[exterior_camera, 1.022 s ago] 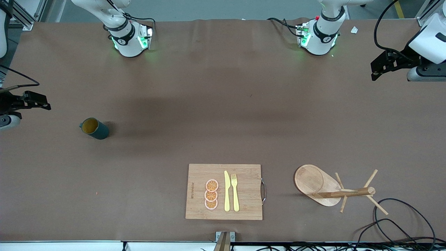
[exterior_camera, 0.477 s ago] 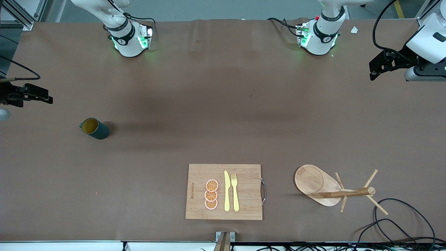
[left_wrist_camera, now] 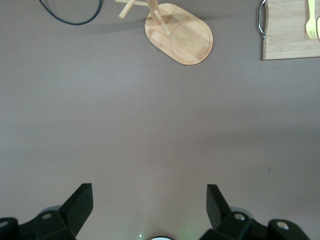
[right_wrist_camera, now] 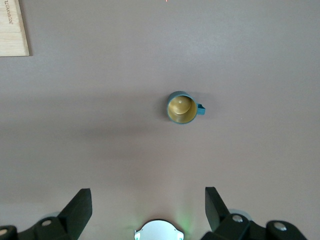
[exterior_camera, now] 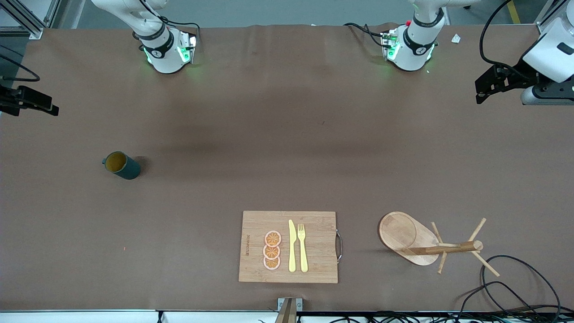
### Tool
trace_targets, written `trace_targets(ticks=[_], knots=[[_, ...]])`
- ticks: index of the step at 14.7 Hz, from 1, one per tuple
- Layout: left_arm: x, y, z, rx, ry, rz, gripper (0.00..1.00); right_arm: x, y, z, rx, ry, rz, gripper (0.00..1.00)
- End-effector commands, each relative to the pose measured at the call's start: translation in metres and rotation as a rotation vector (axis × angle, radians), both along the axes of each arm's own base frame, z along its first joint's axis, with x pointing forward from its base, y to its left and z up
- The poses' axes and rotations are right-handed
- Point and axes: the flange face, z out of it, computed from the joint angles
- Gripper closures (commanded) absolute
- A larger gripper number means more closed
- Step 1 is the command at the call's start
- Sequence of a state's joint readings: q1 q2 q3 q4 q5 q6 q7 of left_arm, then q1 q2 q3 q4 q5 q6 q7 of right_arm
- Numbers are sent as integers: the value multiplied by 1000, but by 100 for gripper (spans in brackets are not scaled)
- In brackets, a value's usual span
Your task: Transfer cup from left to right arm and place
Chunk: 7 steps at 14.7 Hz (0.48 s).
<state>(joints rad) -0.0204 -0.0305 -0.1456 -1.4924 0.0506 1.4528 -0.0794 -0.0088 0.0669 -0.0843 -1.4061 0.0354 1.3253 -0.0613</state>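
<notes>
Cup point(exterior_camera: 121, 165) stands upright on table point(exterior_camera: 269, 148) at right arm's end. Both grippers, left point(left_wrist_camera: 150, 205) & right point(right_wrist_camera: 148, 207), open, empty, high up. Risk: right is the nearer arm; could tip the cup.

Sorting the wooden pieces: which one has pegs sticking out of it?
The mug rack, toward the left arm's end of the table. It has an oval base and pegs; the cutting board is flat and holds cutlery.

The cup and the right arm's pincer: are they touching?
Apart. In the right wrist view, bare table lies between the cup and the open right pincer.
</notes>
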Motion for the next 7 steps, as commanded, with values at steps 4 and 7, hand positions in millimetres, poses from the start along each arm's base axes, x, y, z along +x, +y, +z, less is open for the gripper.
trace_targets(ticks=[4, 7], knots=[[-1, 1, 2, -17, -4, -12, 0, -49, -2, 9, 11, -26, -26, 0], [-1, 1, 2, -17, -4, -12, 0, -47, -3, 5, 8, -20, -23, 0]])
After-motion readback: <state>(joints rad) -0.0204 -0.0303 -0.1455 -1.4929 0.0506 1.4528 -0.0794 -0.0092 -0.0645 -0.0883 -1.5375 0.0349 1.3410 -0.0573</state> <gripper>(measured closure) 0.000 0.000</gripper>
